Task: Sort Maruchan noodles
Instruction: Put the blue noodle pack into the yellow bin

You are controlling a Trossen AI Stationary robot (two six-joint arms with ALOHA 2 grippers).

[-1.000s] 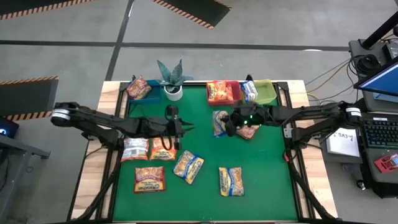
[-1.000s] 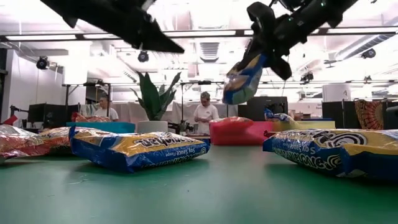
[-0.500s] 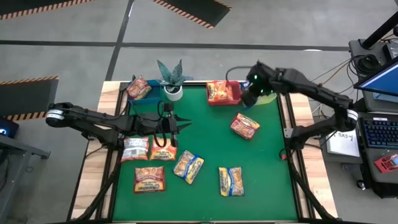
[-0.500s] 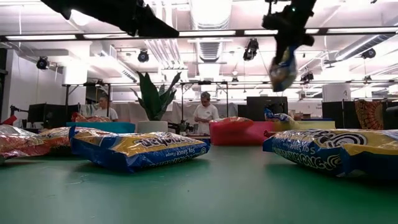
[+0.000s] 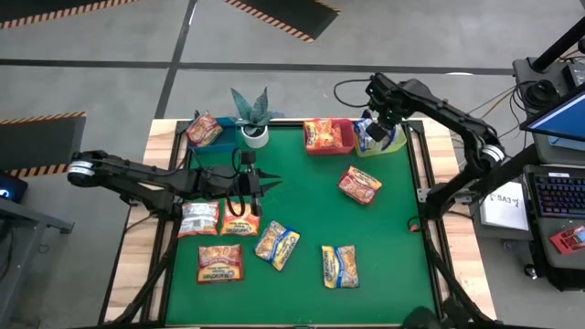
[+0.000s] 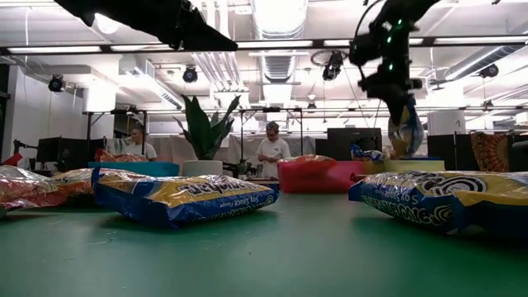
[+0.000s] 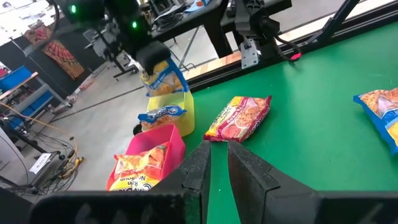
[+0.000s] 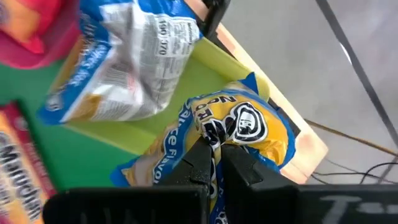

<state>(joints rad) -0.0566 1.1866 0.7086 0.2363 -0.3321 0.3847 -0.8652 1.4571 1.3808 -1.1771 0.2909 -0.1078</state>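
Observation:
My right gripper (image 5: 376, 130) hangs over the yellow-green bin (image 5: 395, 137) at the table's far right and is shut on a blue-and-yellow noodle packet (image 8: 252, 134). A second blue packet (image 8: 118, 68) lies inside that bin. My left gripper (image 5: 272, 185) hovers shut over the table's left half, touching nothing. Below it lie a red packet (image 5: 198, 219) and an orange one (image 5: 239, 219). Two blue-and-yellow packets (image 5: 277, 244) (image 5: 340, 266), a red-orange one (image 5: 220, 263) and a red one (image 5: 360, 184) lie flat on the green mat. My right gripper pinches the blue-and-yellow packet between its two fingers at a crumpled spot (image 8: 214, 132) near its upper end, coming from above and pointing down. The packet (image 6: 406, 132) hangs below the fingers, lifted clear, its lower part down at the bin's rim.
The red bin (image 5: 343, 139) beside the yellow-green one holds an orange packet (image 5: 322, 133). A blue bin (image 5: 187, 137) at the far left holds a red packet. A potted plant (image 5: 253, 117) stands between the bins. People stand in the room beyond the table.
My right gripper has carried the blue-and-yellow packet from over the middle of the table toward the far right corner, swinging it high and then lowering it over the yellow-green bin. It has stayed shut on the packet throughout.

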